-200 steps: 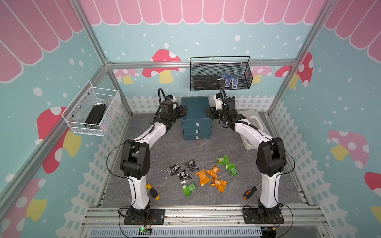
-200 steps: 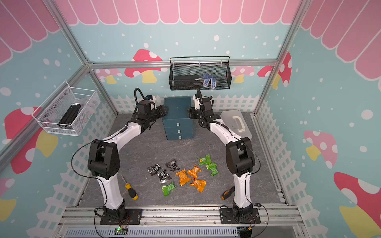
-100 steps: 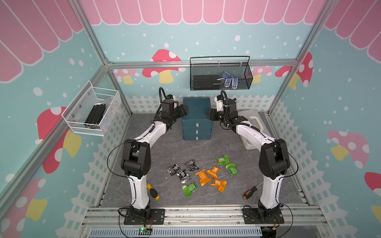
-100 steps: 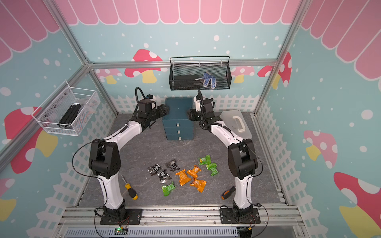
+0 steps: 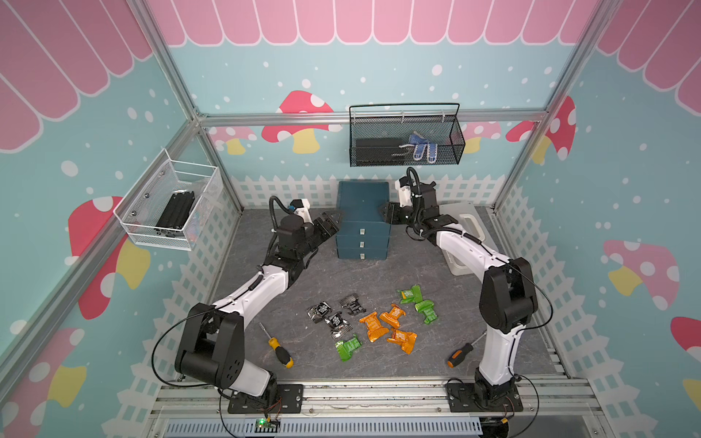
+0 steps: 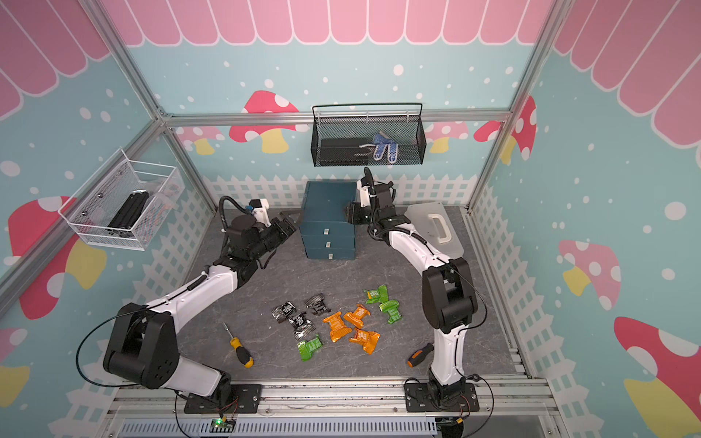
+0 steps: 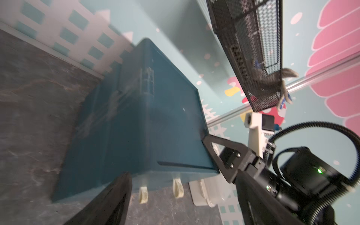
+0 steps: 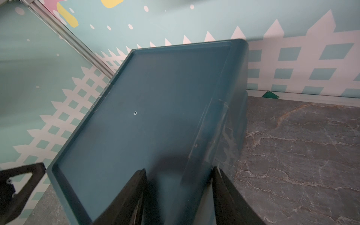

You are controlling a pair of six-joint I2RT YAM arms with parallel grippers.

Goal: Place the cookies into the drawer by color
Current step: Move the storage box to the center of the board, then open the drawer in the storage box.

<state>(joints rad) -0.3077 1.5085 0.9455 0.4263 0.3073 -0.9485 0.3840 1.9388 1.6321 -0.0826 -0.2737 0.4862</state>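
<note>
Foil cookies point(image 5: 373, 328): 3 blk, 3 orng, 3 grn.

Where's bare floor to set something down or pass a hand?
Free: the grey strip between the drawer front and the cookies; also between the cookies and the right arm. Crowded: the cookies, a yellow-handled screwdriver and an orange-handled screwdriver flanking them; the drawer's sides, where the left gripper and right gripper sit.

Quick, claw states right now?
Left claw: open, holding nothing.
Right claw: jaws astride the drawer top edge; grip cannot be told.
</note>
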